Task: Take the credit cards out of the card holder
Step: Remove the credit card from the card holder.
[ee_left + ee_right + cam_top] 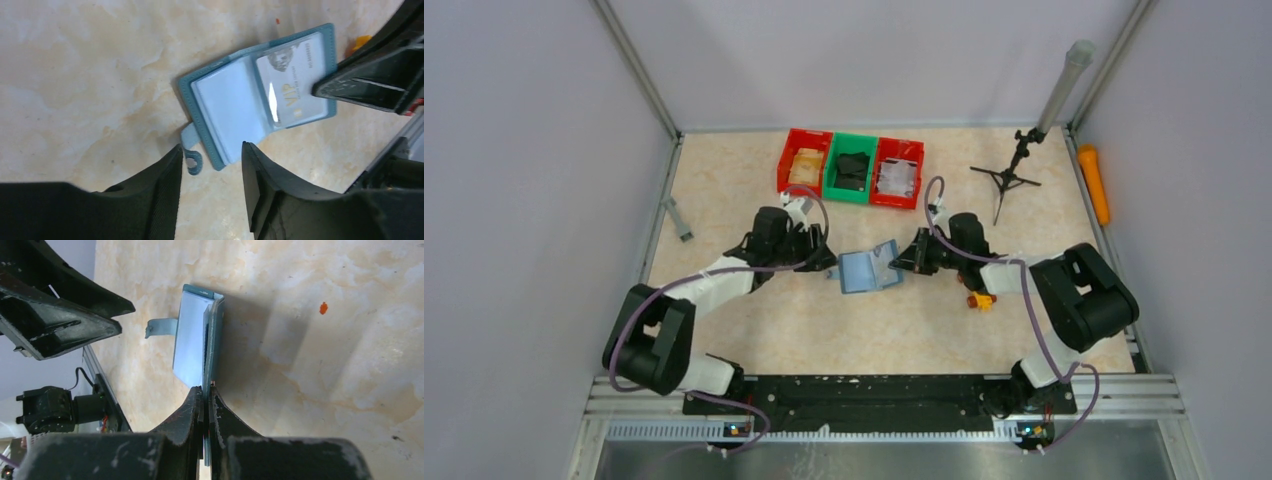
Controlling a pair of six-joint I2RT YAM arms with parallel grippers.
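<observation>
The teal-blue card holder (868,271) lies open on the table between both arms. In the left wrist view its pale inner left page (227,112) is flat, and a light credit card with "VIP" lettering (292,80) sits in the right-hand slot. My right gripper (206,389) is shut on the card holder's right edge (214,340), which stands tilted up off the table. My left gripper (211,147) is open just short of the holder's near corner. The strap tab (192,159) lies between its fingers, untouched.
Two red bins (804,160) (898,172) flank a green bin (853,168) with dark flat items at the back. A small tripod stand (1014,172) and an orange cylinder (1093,183) are back right. A yellow-orange toy block (979,299) lies under the right arm.
</observation>
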